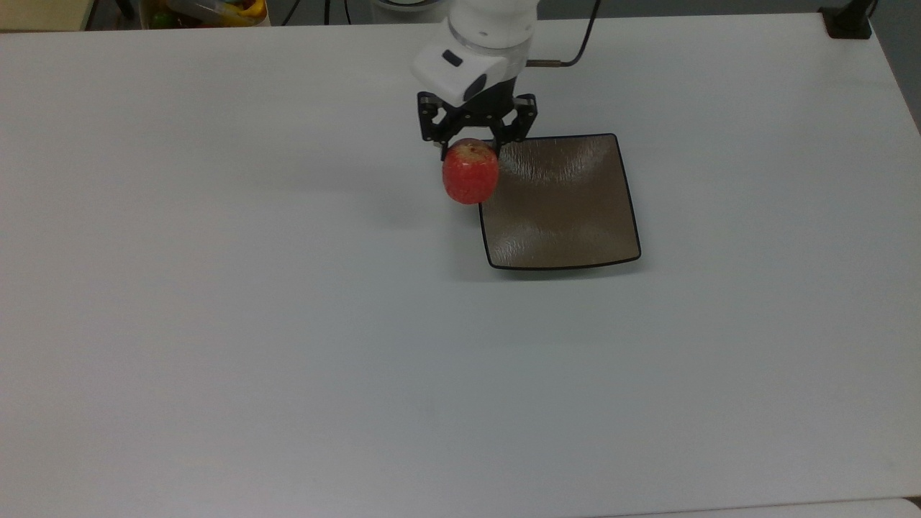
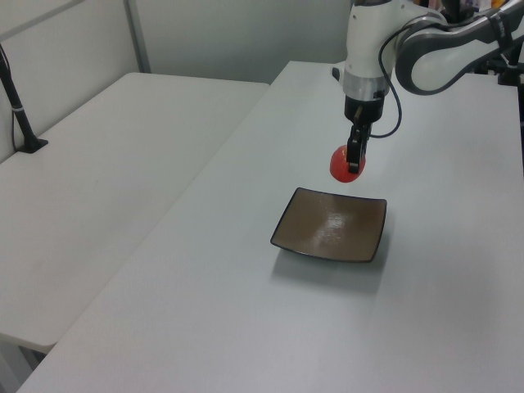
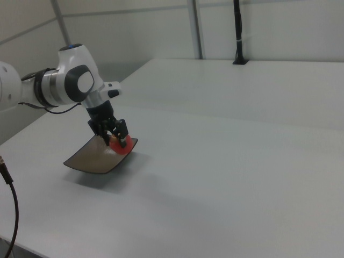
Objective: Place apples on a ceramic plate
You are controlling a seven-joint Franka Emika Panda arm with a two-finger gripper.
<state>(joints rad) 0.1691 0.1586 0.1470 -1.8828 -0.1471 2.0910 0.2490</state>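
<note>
A small red apple (image 1: 470,173) with a pale patch at its stem hangs in the air, and my gripper (image 1: 471,147) is shut on it. The apple sits over the top view's left edge of the square brown ceramic plate (image 1: 568,216), near that plate's upper left corner. In the left view the apple (image 2: 341,164) hovers just beyond the plate's (image 2: 327,229) far edge, held by the gripper (image 2: 352,160). The right view shows the apple (image 3: 121,144) over the plate's (image 3: 94,158) right corner, with the gripper (image 3: 114,138) shut on it.
The white table (image 1: 288,345) spreads wide around the plate. A bin of coloured items (image 1: 205,11) stands beyond the table's far left edge in the top view. A black post base (image 1: 849,21) sits at the top view's far right corner. A second white table (image 2: 98,164) adjoins in the left view.
</note>
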